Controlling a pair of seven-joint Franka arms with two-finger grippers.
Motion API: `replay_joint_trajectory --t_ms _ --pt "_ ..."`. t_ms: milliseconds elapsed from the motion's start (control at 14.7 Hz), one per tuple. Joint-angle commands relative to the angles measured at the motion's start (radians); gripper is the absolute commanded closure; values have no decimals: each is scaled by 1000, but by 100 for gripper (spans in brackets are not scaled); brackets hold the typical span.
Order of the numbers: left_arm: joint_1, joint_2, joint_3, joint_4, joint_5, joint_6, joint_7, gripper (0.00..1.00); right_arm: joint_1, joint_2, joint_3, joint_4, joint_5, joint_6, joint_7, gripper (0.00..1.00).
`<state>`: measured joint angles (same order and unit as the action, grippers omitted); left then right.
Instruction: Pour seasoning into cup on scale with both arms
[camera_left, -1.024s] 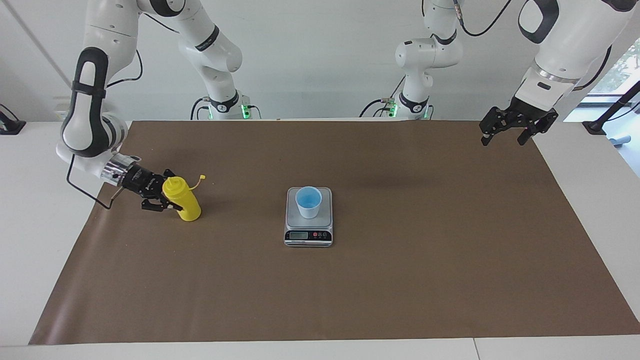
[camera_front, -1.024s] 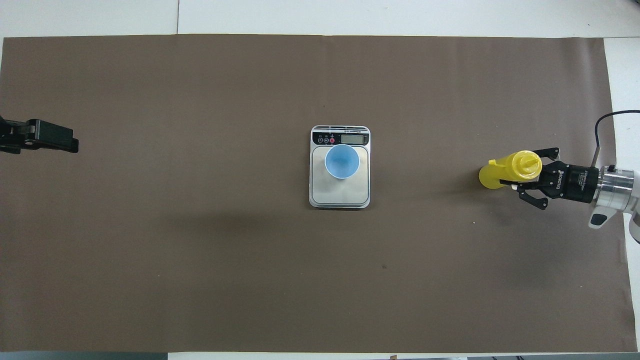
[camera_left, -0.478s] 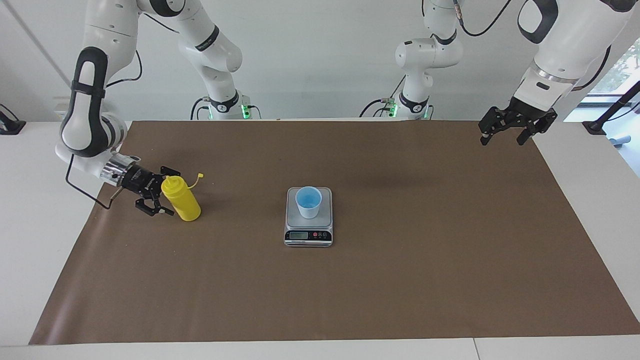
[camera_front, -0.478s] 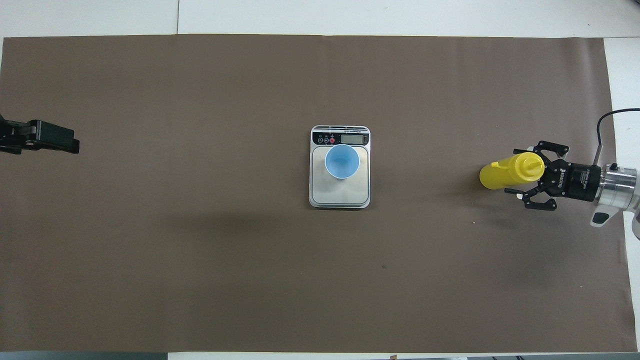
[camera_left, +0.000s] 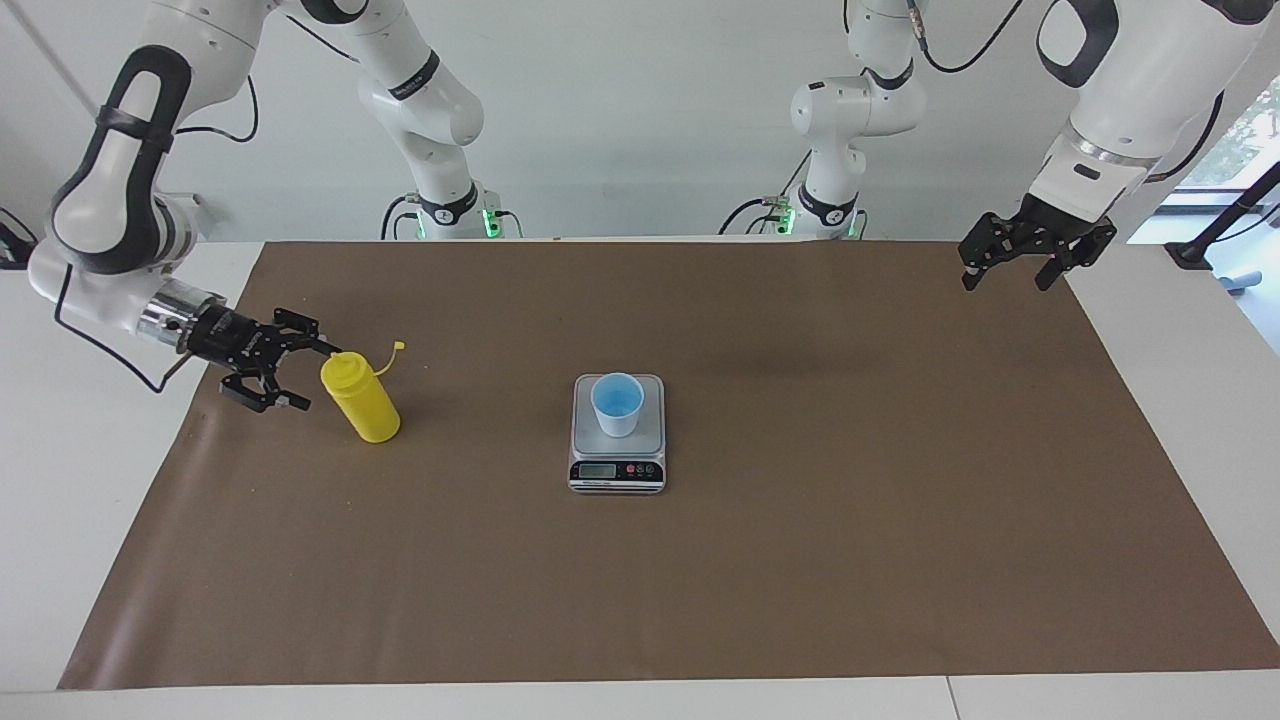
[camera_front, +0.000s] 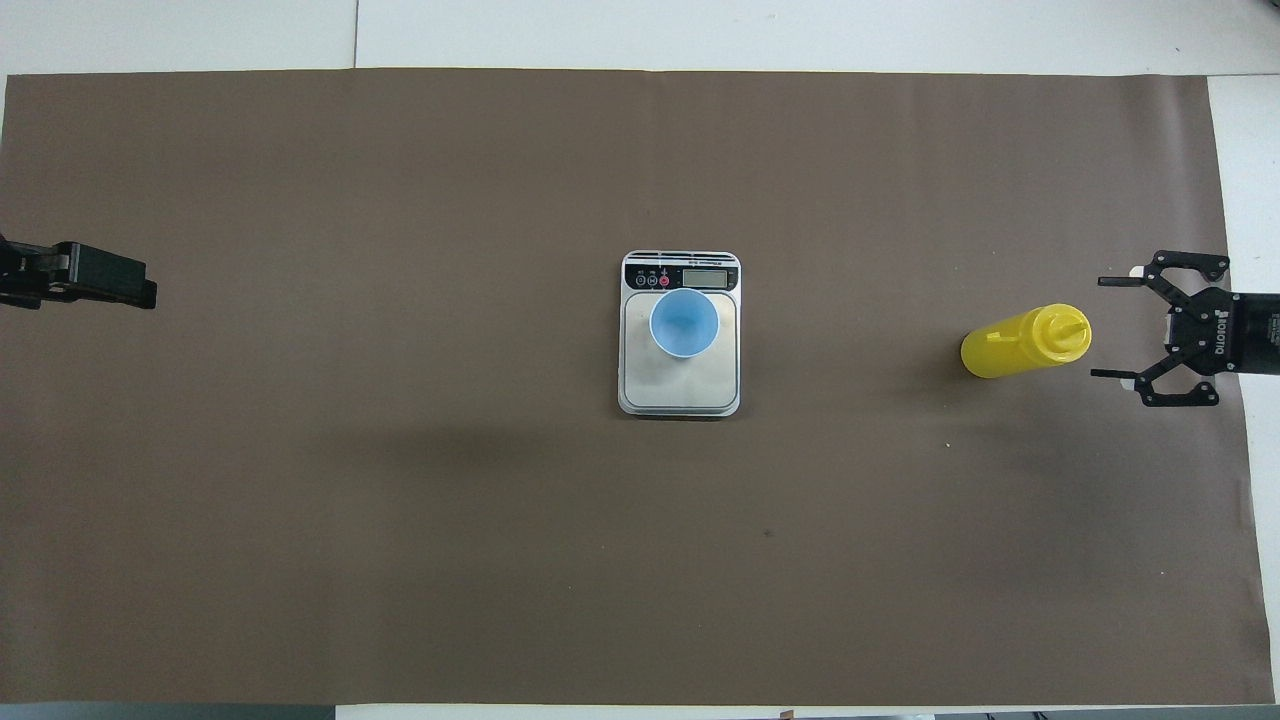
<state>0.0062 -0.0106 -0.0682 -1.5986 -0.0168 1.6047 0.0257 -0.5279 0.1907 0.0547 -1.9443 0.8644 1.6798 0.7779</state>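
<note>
The yellow seasoning bottle (camera_left: 362, 401) (camera_front: 1018, 344) stands upright on the brown mat toward the right arm's end of the table, its small tethered cap (camera_left: 399, 346) hanging off to the side. My right gripper (camera_left: 310, 377) (camera_front: 1101, 328) is open just beside the bottle, a small gap away and holding nothing. The cup (camera_left: 617, 403) (camera_front: 684, 323), blue inside, sits on the silver-grey scale (camera_left: 617, 472) (camera_front: 680, 392) at the middle of the mat. Over the mat's edge at the left arm's end, my left gripper (camera_left: 1005, 281) (camera_front: 140, 290) waits open and empty.
A brown mat (camera_left: 800, 560) covers most of the white table (camera_left: 60, 500). The scale's display and buttons face away from the robots. Both arm bases stand at the robots' edge of the table.
My right gripper has opened, let go of the seasoning bottle and drawn back toward the right arm's end of the table. The bottle now stands free. The left arm has stayed put.
</note>
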Motion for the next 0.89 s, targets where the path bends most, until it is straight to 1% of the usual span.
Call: replay_joint_trajectory --t_ms 0,136,273,478,546,614,682,751,819 --pt "6 -6 -2 2 29 -22 16 0 60 -53 17 117 -171 -102 24 0" --pt "8 -8 -2 -1 32 -22 16 0 62 -63 17 156 -170 -164 29 0" --pt "9 -9 -2 -1 35 -20 14 0 84 -108 20 163 -182 -155 26 0" --pt "9 -9 -2 -1 35 -20 14 0 108 -120 27 173 -189 -157 17 0" --pt "9 -11 -2 -4 35 -19 14 0 121 -146 28 174 -197 -140 17 0" --pt "9 -14 -2 -10 35 -16 14 0 149 -163 28 182 -220 -88 17 0" --pt "9 -15 -2 -12 35 -19 14 0 187 -187 28 182 -288 -45 9 0" --pt "9 -15 -2 -14 35 -19 16 0 218 -195 31 189 -364 -34 -18 0" --pt "9 -15 -2 -14 35 -19 14 0 241 -195 34 217 -417 -48 -78 0"
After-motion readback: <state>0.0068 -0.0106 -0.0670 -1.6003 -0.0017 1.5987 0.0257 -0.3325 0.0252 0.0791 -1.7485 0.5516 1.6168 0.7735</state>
